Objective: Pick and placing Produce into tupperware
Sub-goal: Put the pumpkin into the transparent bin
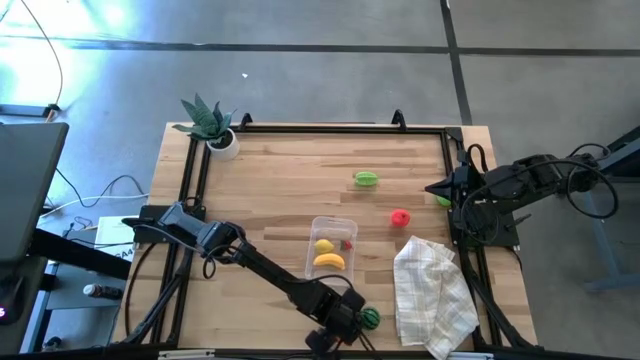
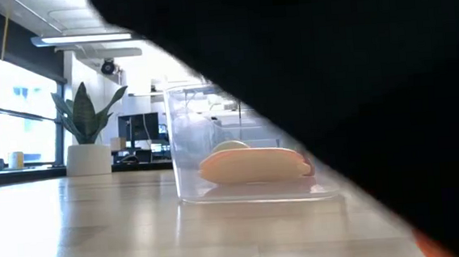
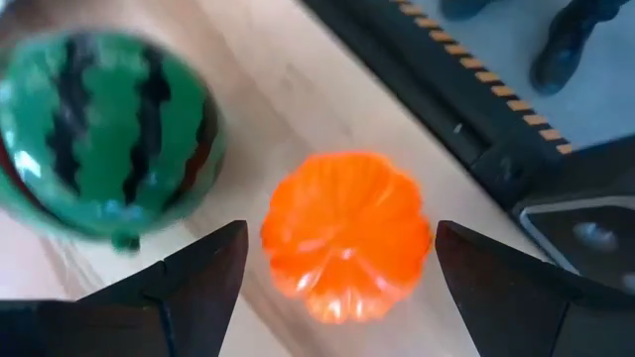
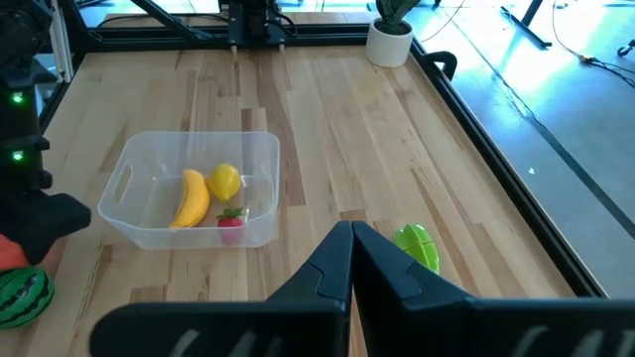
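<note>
My left gripper (image 3: 339, 238) is open at the table's near edge (image 1: 335, 330). Its fingers stand on either side of the orange (image 3: 347, 248), which lies on the wood with narrow gaps to both fingers. The striped green watermelon (image 3: 99, 139) lies just beside it (image 1: 371, 318). The clear tupperware (image 1: 333, 245) holds a banana (image 4: 192, 196), a lemon (image 4: 225, 181) and a small red piece (image 4: 230, 224). My right gripper (image 4: 350, 236) is shut and waits at the right edge (image 1: 436, 188), next to a green piece (image 4: 418, 246).
A second green piece (image 1: 366, 179) and a red one (image 1: 400, 217) lie on the wood between the tub and the right arm. The white checked cloth (image 1: 432, 292) is crumpled at the near right. A potted plant (image 1: 212, 126) stands in the far left corner. The black frame rail (image 3: 466, 119) runs along the edge.
</note>
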Controlling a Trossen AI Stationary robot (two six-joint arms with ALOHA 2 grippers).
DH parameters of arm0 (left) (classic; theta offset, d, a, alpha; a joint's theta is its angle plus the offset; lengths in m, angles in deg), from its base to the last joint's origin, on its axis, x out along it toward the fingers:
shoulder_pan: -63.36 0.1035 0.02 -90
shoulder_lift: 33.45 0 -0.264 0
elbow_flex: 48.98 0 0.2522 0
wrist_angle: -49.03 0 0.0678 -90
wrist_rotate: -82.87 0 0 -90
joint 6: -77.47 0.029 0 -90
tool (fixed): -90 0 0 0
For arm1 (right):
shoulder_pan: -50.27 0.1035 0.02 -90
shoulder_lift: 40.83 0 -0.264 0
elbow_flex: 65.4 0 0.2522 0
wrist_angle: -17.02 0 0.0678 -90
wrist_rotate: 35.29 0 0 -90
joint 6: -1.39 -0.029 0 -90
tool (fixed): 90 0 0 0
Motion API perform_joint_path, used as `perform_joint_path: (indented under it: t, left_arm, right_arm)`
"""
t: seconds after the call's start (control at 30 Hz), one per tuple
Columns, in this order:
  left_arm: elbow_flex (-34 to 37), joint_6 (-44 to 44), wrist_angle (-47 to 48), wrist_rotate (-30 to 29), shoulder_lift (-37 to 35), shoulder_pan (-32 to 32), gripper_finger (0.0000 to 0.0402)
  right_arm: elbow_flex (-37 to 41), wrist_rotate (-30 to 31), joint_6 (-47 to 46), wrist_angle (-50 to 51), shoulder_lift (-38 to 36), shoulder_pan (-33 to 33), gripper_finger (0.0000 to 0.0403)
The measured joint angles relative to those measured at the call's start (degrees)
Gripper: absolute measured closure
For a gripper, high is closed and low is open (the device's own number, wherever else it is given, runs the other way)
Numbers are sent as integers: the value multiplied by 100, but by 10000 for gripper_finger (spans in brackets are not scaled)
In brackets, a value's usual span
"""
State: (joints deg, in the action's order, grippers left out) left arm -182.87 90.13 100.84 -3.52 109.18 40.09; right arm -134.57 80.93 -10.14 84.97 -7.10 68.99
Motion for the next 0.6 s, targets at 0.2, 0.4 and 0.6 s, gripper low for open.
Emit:
perform_joint_path:
  t: [0.2,0.4,0.6]
  left_arm:
    - [-2,202,-155,115,-2,0,85]
    - [-9,167,61,193,72,0,85]
    - [-4,160,-126,113,119,0,85]
  right_arm:
    - [1,-1,0,2,0,1,403]
    - [1,0,0,0,0,2,403]
    - [0,0,0,0,0,2,403]
